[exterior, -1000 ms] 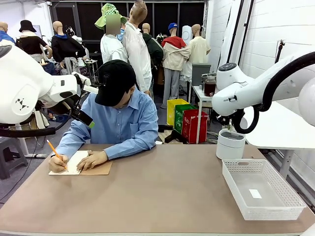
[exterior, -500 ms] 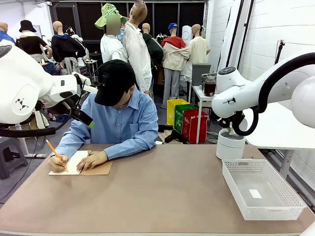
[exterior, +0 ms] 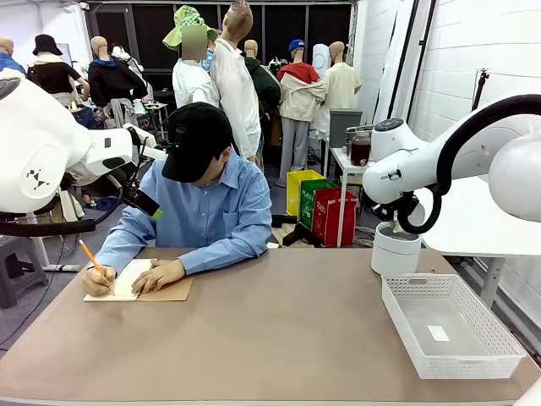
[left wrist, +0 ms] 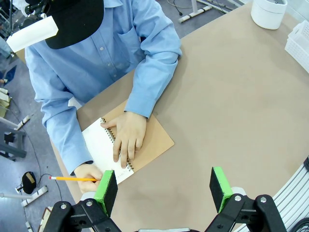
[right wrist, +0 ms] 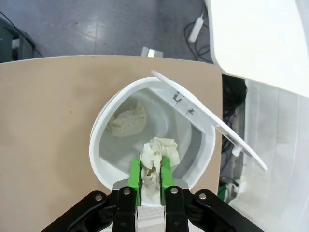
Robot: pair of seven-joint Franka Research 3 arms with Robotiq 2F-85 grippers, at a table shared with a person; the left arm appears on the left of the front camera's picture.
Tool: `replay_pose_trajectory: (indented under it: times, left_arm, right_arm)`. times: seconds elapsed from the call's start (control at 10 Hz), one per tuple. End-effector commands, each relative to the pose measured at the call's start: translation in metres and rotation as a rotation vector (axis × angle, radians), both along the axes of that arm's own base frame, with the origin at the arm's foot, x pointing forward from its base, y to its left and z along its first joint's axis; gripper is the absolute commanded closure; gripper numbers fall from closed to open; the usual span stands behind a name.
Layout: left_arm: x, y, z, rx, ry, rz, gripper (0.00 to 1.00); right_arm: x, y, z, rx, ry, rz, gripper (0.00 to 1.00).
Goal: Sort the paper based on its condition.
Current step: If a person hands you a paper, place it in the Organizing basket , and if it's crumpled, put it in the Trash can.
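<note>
1. The right gripper (right wrist: 150, 174) is clenched on a crumpled paper (right wrist: 157, 150), with the wad pinched between its green pads (right wrist: 135, 171). We judge the hold is kept because the wad hangs directly above the mouth of the white round bin (right wrist: 104, 121), ready to be let go.
2. The bin's swing lid (right wrist: 207, 116) stands tipped open, which leaves the mouth free. A second crumpled wad (right wrist: 126, 121) already lies inside, so we take this bin as the place for spoiled paper.
3. The right arm reaches to the table's far right corner and its wrist points down at a slant over the bin.
4. The white mesh basket (exterior: 397, 313) sits just beside the bin on the table (exterior: 279, 338). We take it for the place for good sheets. A small flat white patch (exterior: 438, 332) shows on its floor, and we cannot tell whether that is a sheet or a label.
5. The left gripper (left wrist: 162, 176) has its jaws spread wide and holds nothing. It hovers in front of the person's chest and looks down, as if waiting for the next sheet.
6. Below it, the person steadies a spiral notebook (left wrist: 104, 145) with one hand (left wrist: 128, 140) and writes on it with a yellow pencil (left wrist: 72, 179).
</note>
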State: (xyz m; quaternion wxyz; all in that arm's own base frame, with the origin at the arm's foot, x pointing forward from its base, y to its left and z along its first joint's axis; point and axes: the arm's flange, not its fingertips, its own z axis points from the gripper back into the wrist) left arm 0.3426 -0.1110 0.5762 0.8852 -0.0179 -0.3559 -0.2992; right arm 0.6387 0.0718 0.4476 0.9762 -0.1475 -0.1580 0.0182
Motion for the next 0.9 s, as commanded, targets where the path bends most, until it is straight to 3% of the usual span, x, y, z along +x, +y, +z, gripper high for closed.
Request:
replay_pose_trajectory:
  times: [0.0, 0.4, 0.5, 0.7, 0.8]
  left_arm:
    - [-0.0002, 0.0006, 0.0006, -0.001, -0.002, 0.001, 0.00]
    - [-0.0002, 0.0006, 0.0006, -0.001, -0.002, 0.001, 0.00]
    - [-0.0002, 0.0006, 0.0006, -0.001, -0.002, 0.001, 0.00]
    - [-0.0002, 0.0006, 0.0006, -0.001, -0.002, 0.001, 0.00]
    - [-0.0002, 0.0006, 0.0006, -0.001, -0.002, 0.001, 0.00]
  right_arm:
    - [0.0123, -0.0038, 0.0010, 0.015, 0.025, 0.015, 0.80]
    - [0.0160, -0.0059, -0.0052, 0.031, 0.061, 0.024, 0.80]
    - [0.0177, -0.0069, -0.0069, 0.040, 0.074, 0.020, 0.66]
    - [0.0176, -0.0072, -0.0066, 0.038, 0.075, 0.010, 0.26]
    - [0.0170, -0.0079, -0.0069, 0.035, 0.076, 0.006, 0.14]
